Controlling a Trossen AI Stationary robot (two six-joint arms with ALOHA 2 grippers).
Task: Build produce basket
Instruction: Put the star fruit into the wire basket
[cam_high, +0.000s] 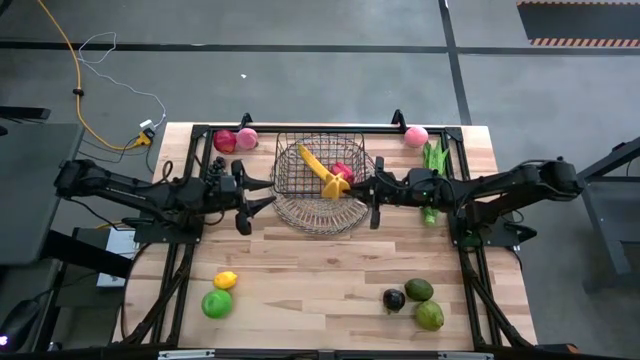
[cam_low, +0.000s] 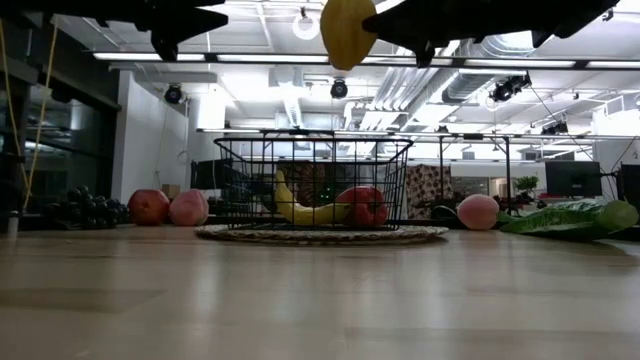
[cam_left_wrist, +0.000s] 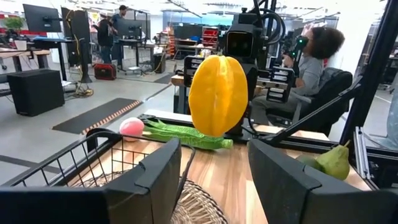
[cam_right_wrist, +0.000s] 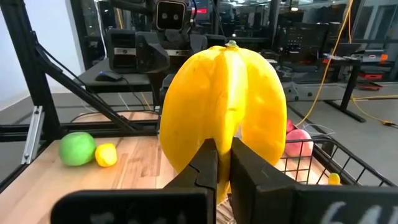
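A yellow star fruit (cam_right_wrist: 227, 106) hangs high over the dark wire basket (cam_high: 300, 190), with my right gripper (cam_right_wrist: 224, 165) shut on it. The low view shows it (cam_low: 345, 30) well above the basket's rim (cam_low: 312, 140). A banana (cam_high: 312, 164) and a red fruit (cam_high: 344, 171) lie inside the basket. The basket stands on a round woven dish (cam_low: 320, 235). Left of the basket, my left gripper (cam_left_wrist: 214, 171) is level, open and holding nothing, facing the star fruit (cam_left_wrist: 217, 93). My right gripper pinches one rib of the star fruit, low on the fruit (cam_right_wrist: 225, 134), between its two fingers. The fingers come in level from the table's right side. The fruit stands upright in the hold, lifted clear above the basket.
Two red-pink fruits (cam_high: 235, 139) and dark grapes (cam_high: 215, 170) lie far left. A pink fruit (cam_high: 416, 135) and green pods (cam_high: 433, 160) lie far right. A lemon (cam_high: 226, 280) and a green fruit (cam_high: 216, 304) sit near left. Green and dark pieces (cam_high: 412, 300) sit near right.
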